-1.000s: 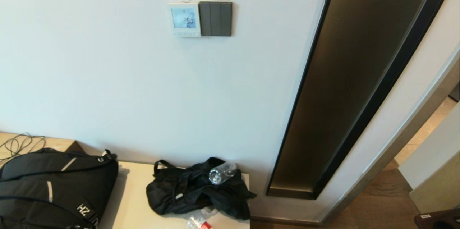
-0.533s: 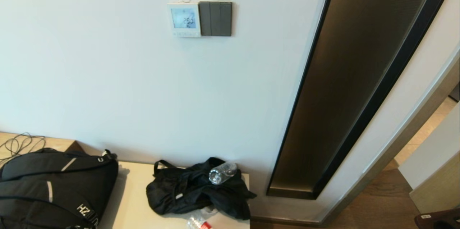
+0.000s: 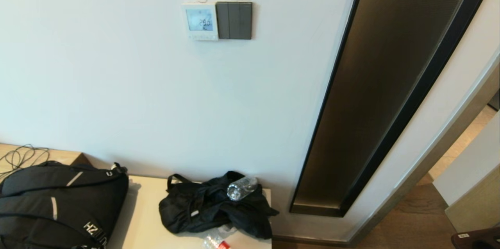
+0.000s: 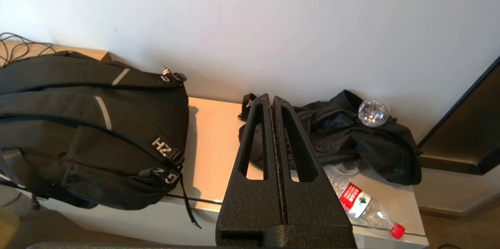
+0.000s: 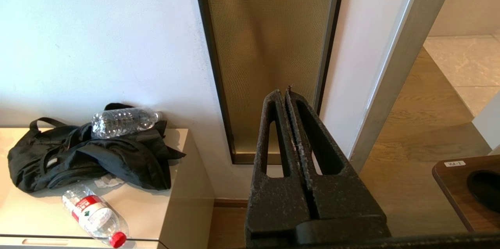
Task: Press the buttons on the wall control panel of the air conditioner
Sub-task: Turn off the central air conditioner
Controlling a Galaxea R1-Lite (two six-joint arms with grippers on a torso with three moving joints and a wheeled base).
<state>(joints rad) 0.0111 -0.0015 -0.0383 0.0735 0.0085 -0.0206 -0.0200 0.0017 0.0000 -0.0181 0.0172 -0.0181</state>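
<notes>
While we compare this moment with the two head views before it, we find no change: the panel display reads the same and no arm enters the frame. We judge that the pressing is not begun and the whole reach is still to do.

Nearest to us, our left gripper (image 4: 272, 98) shows in the lower centre of the left wrist view. Its two fingers lie together with only a thin seam between them, and they hold nothing and touch nothing. Beyond it we see the low cabinet (image 4: 213, 131), with a black backpack (image 4: 90, 124) at the left of the frame and a crumpled black bag (image 4: 343, 139) at the right.

Our right gripper (image 5: 284, 92), in the lower centre of the right wrist view, is also closed and empty. It points toward the dark glass strip (image 5: 269, 45).

Farthest, in the upper centre of the head view, the air conditioner control panel (image 3: 200, 21) hangs on the white wall (image 3: 117, 85), touching a grey switch plate (image 3: 234, 20) at its right. Both grippers are well apart from it.
</notes>
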